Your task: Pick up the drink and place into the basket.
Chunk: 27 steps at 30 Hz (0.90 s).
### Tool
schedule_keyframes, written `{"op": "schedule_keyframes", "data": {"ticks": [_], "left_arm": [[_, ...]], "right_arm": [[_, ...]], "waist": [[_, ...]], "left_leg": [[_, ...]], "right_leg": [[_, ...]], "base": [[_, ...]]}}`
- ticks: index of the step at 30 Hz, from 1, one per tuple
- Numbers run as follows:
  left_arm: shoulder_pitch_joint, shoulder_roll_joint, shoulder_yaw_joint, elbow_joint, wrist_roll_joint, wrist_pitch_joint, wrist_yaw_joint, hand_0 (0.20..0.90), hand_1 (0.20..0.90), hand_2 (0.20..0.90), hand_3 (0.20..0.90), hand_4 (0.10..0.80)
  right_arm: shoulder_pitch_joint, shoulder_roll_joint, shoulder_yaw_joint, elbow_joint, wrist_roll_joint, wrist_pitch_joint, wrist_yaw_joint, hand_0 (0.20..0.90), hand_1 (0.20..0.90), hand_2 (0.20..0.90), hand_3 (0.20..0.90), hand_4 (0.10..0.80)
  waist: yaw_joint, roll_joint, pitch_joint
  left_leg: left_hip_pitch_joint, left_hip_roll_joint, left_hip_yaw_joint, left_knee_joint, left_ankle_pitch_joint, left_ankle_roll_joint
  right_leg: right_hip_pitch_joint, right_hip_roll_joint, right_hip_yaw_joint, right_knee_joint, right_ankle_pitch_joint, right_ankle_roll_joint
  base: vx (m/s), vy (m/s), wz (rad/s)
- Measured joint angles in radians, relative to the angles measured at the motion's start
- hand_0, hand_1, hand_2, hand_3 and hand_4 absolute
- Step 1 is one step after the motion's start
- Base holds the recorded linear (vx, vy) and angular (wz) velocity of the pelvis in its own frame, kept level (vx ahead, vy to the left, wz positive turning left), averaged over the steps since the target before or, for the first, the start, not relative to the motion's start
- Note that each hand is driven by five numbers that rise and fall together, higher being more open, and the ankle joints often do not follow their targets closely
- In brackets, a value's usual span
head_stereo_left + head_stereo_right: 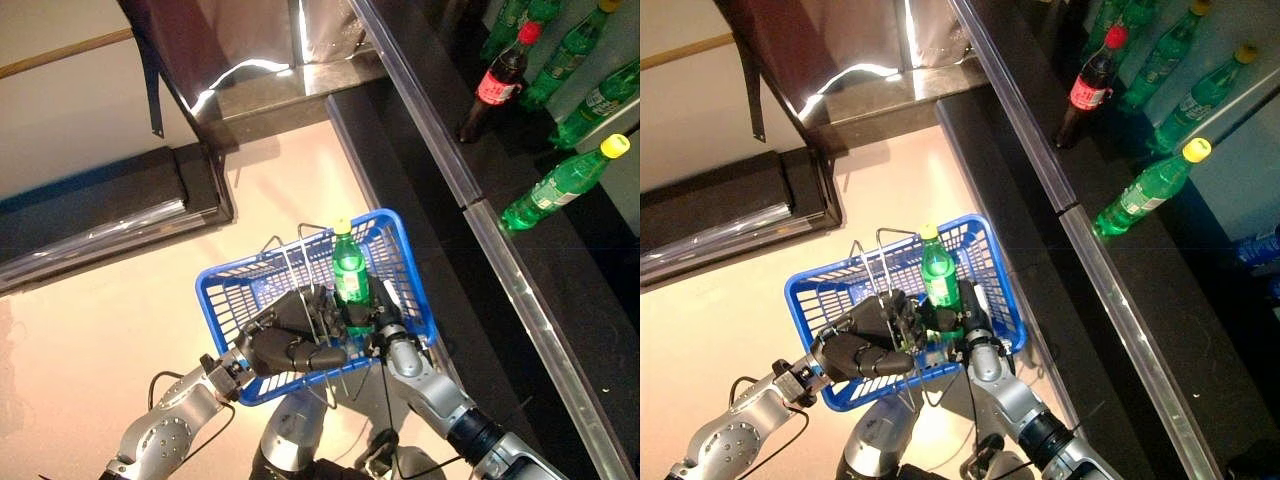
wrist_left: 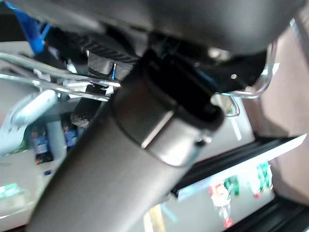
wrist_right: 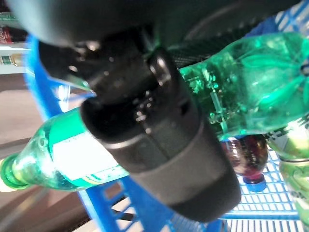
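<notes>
A blue wire basket (image 1: pixel 225 300) hangs in front of me, low in the eye views. My left hand (image 1: pixel 295 342) is curled round its metal handles (image 2: pixel 48 79). A green drink bottle (image 1: pixel 349 270) with a yellow cap is held over the right side of the basket. My right hand (image 1: pixel 385 325) is shut on the lower part of this bottle. In the right wrist view the thumb (image 3: pixel 159 140) crosses the green bottle (image 3: pixel 251 82). Past it, a dark red bottle (image 3: pixel 246 154) and another pale green one (image 3: pixel 289 154) lie on the basket floor.
A dark shelf with a metal edge rail (image 1: pixel 500 260) runs along the right. On it stand a cola bottle (image 1: pixel 495 85) and several green bottles (image 1: pixel 560 185). A dark low platform (image 1: pixel 110 210) lies on the pale floor at the left.
</notes>
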Motion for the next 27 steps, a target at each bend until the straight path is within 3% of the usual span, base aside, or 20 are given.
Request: {"op": "schedule_keyframes", "data": {"ticks": [10, 27], "left_arm": [[-0.024, 0.058, 0.008, -0.005, 0.0, 0.013, -0.048, 0.3, 0.3, 0.3, 0.2, 0.1], [-0.024, 0.077, -0.002, -0.008, 0.005, 0.019, -0.079, 0.3, 0.3, 0.3, 0.2, 0.1]], "right_arm": [[0.0, 0.047, -0.005, 0.172, -0.08, -0.023, 0.024, 0.3, 0.3, 0.3, 0.2, 0.1], [-0.03, -0.004, 0.104, 0.28, -0.642, -0.004, 0.067, 0.3, 0.3, 0.3, 0.2, 0.1]], "waist": [[0.019, 0.001, 0.0], [0.046, 0.011, -0.001]], "left_leg": [[0.007, -0.008, -0.011, 0.014, -0.013, -0.005], [-0.021, -0.021, -0.016, 0.015, -0.008, -0.006]], "right_leg": [[0.009, -0.015, -0.018, 0.034, -0.033, 0.0], [-0.045, -0.044, -0.018, 0.105, -0.064, 0.0]], "base": [[0.055, -0.01, 0.05], [-0.005, 0.001, 0.01]]}}
